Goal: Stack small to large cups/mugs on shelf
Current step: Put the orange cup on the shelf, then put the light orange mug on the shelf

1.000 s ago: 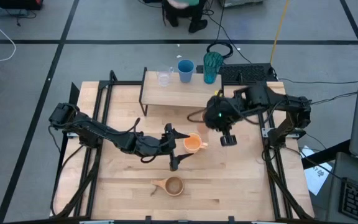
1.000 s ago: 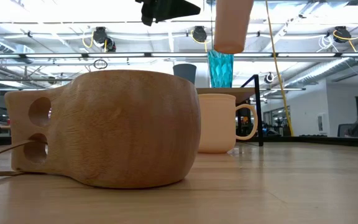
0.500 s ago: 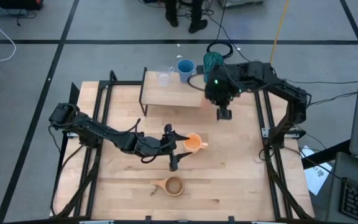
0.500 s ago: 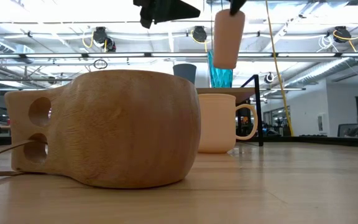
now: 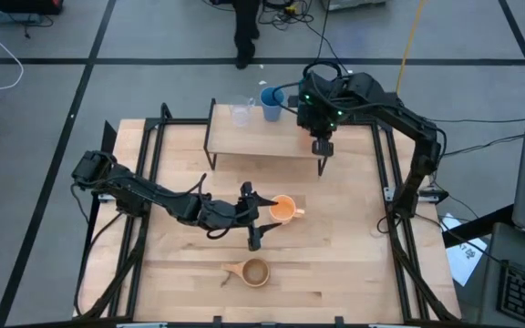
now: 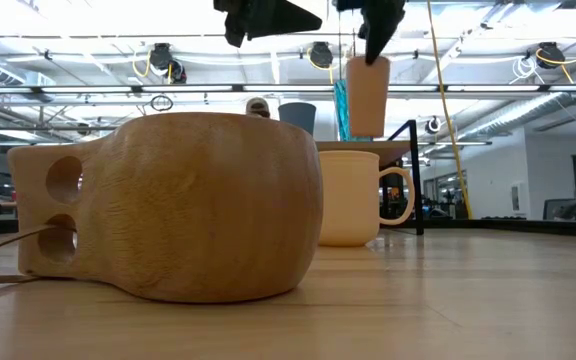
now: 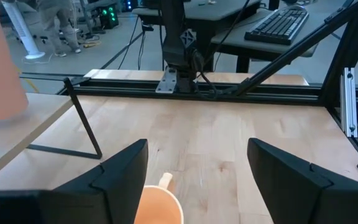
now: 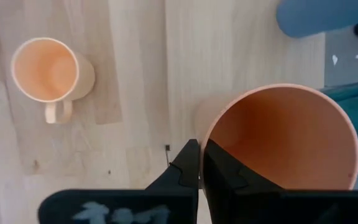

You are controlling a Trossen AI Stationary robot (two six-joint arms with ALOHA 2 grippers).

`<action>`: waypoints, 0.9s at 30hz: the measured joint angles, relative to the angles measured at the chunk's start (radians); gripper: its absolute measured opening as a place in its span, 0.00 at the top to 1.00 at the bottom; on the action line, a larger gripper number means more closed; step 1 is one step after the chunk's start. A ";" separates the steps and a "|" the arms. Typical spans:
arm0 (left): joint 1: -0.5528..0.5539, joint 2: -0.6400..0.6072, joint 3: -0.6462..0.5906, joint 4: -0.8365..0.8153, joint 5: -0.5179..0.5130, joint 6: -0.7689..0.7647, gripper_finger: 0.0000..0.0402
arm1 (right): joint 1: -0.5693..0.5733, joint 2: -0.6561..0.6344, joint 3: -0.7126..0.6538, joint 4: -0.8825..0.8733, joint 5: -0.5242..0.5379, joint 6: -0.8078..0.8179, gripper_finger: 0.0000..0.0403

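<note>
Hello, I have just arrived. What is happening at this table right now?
The right gripper is shut on the rim of the orange-brown tumbler, holding it in the air above the shelf, near the blue cup. The left gripper is open above the orange handled mug on the table. The tan wooden cup lies untouched.

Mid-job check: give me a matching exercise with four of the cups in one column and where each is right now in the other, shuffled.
Things:
1. blue cup
2. orange-brown tumbler
3. orange handled mug
4. tan wooden cup

Places:
A. alone on the table, away from both arms
B. standing on the shelf
C. in the air, rim pinched by the right end effector
D. on the table, below the open fingers of the left end effector

Pairs: 1-B, 2-C, 3-D, 4-A
</note>
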 joint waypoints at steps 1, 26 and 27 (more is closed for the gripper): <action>0.000 0.000 0.000 -0.001 0.000 0.000 0.32 | -0.004 0.006 0.000 0.000 0.000 -0.001 1.00; -0.002 0.000 0.000 -0.035 0.009 -0.003 0.36 | -0.036 0.037 -0.001 0.000 -0.033 -0.022 0.89; -0.002 0.000 0.000 -0.035 0.009 -0.003 0.36 | -0.037 0.037 -0.001 0.000 -0.033 -0.022 0.88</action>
